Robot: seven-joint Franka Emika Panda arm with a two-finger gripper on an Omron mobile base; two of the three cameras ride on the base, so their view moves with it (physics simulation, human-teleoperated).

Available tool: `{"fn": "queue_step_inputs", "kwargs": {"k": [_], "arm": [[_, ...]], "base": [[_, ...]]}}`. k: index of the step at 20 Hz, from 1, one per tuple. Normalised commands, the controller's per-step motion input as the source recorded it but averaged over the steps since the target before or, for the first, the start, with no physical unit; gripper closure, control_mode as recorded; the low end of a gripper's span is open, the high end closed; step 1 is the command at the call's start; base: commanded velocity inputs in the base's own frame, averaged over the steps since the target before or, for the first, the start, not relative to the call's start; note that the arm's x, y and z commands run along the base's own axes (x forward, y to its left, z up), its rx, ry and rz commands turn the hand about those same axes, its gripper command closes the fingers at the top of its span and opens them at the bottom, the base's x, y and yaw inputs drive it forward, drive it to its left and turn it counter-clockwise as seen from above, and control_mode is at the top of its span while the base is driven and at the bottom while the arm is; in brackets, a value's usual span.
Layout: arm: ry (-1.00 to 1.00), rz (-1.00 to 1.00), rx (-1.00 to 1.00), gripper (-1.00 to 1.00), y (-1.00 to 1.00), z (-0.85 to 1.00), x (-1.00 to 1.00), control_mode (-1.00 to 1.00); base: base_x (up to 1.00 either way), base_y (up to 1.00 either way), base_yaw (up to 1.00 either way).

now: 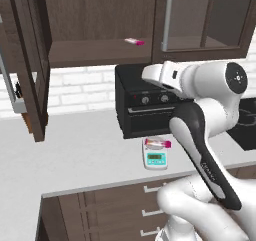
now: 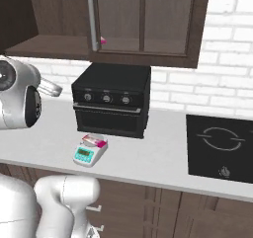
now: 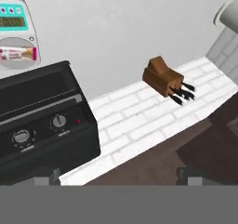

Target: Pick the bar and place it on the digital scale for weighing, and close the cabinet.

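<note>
**Bar on the scale, cabinet door open**

The bar (image 1: 158,143) is lying on the digital scale (image 1: 155,158), which is sitting on the pale counter (image 1: 75,155) before the black toaster oven (image 2: 111,100). The cabinet (image 1: 95,22) door is standing open against white brick. The gripper (image 3: 118,174) is spreading wide, empty.

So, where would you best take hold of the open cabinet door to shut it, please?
Probably by the handle, the long silver bar near the free edge of the cabinet door. The bar is upright and stands off the door's outer face, which is turned left, so come from that side with the fingers level across it.
</note>
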Motion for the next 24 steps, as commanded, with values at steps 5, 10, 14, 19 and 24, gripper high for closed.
{"fn": "queue_step_inputs", "kwargs": {"k": [5, 10, 14, 19, 24], "arm": [[-0.15, 0.06, -0.16, -1.0, 0.47, -0.28, -0.43, -1.0], [-0.34, 0.0, -0.01, -1.0, 0.57, -0.22, -0.15, -1.0], [-0.07, 0.0, 0.0, -1.0, 0.38, -0.19, -0.09, -1.0], [-0.01, 0.0, 0.0, -1.0, 0.11, -0.2, -0.01, -1.0], [-0.06, 0.0, -0.02, -1.0, 0.28, -0.07, -0.08, -1.0]], "base": [[0.0, 0.0, 0.0], [0.0, 0.0, 0.0], [0.0, 0.0, 0.0], [0.0, 0.0, 0.0], [0.0, 0.0, 0.0]]}}
